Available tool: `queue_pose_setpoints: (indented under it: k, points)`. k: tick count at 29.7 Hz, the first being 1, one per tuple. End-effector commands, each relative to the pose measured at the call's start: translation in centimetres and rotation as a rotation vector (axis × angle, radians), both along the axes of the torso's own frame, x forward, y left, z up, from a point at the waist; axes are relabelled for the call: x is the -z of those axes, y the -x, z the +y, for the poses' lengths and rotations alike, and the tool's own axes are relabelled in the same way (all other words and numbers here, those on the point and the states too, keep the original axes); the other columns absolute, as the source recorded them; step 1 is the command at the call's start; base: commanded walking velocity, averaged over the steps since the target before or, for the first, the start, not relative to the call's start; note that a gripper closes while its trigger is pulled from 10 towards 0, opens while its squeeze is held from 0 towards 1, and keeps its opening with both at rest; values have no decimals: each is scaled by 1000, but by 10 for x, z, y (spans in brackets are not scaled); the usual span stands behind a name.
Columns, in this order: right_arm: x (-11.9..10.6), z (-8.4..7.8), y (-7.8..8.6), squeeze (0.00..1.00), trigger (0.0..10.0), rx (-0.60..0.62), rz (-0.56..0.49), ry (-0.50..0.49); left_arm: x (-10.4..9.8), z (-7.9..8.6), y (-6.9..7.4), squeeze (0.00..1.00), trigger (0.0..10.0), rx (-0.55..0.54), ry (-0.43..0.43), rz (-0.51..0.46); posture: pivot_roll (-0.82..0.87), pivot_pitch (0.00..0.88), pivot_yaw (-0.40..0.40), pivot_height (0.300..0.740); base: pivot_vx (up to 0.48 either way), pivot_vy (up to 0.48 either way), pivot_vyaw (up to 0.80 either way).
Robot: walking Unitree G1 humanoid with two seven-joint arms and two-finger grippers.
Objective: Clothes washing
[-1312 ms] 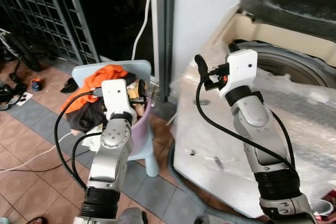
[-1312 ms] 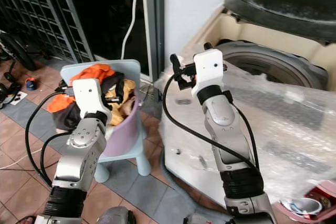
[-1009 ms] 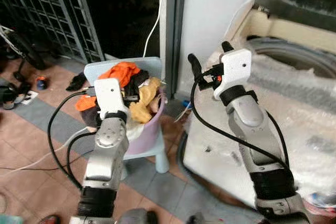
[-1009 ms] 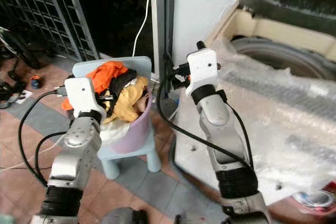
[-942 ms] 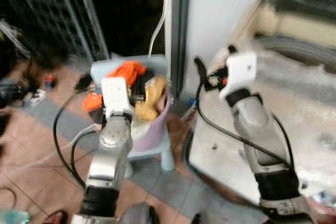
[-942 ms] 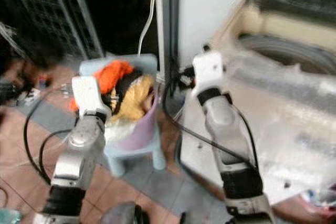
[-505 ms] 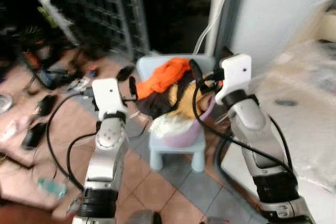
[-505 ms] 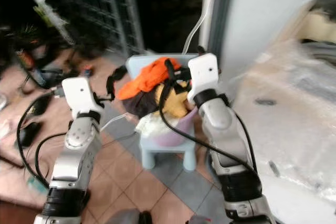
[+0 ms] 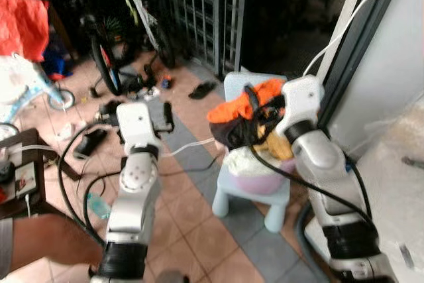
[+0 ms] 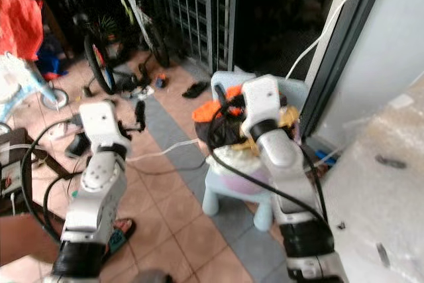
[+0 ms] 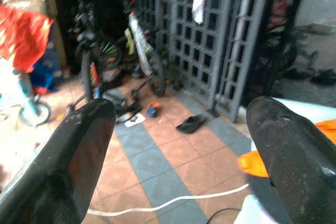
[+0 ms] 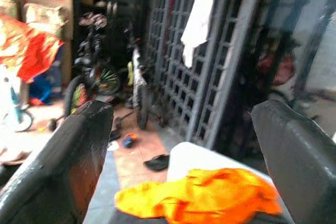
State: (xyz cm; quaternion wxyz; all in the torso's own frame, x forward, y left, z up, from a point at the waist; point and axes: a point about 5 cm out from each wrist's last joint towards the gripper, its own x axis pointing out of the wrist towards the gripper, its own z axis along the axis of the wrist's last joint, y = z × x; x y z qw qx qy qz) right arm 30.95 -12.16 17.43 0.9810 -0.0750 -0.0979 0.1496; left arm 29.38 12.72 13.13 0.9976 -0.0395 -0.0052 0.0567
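Note:
A heap of clothes, topped by an orange garment (image 9: 246, 106), fills a lilac basin (image 9: 260, 182) on a small pale blue chair (image 9: 233, 189). My right gripper (image 9: 255, 104) is held just above the heap, and its wrist view shows it open (image 12: 181, 114) with the orange garment (image 12: 210, 195) below the fingers. My left gripper (image 9: 167, 116) is raised over the tiled floor, left of the chair and apart from it. It is open (image 11: 181, 111) and holds nothing. The plastic-wrapped washing machine (image 9: 397, 164) stands at the right edge.
A dark metal gate (image 9: 199, 4) and a bicycle (image 9: 126, 38) stand behind the chair. Sandals (image 9: 202, 89) and a white hose (image 9: 192, 145) lie on the tiles. A person's leg (image 9: 40, 243) and a low dark table (image 9: 20, 177) are at the lower left.
The camera has swung left, from the washing machine to the chair and yard. Both arms stay raised, and the right gripper now hangs over the clothes heap.

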Motion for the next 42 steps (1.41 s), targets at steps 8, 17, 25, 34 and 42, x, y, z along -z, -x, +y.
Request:
queue_pose_setpoints:
  k: [8,17,25,34,42]
  points:
    - [2,6,1,0,10000,-16,6,28,-1,-1,2,0,10000,-1,16,2,-17,17,40,740,332,0,0]
    - [4,8,2,0,10000,-29,15,29,1,-2,5,0,10000,-1,18,7,-14,25,37,740,323,0,0]
    - [11,13,2,0,10000,-48,52,40,5,1,6,0,10000,-6,12,36,-12,29,43,740,316,0,0]
    - [44,16,2,0,10000,-55,205,164,8,-2,10,0,10000,-6,21,60,8,51,30,740,299,375,0]
    - [70,13,-10,0,10000,20,380,224,8,6,21,0,10000,-4,-24,83,43,106,17,740,0,0,0]
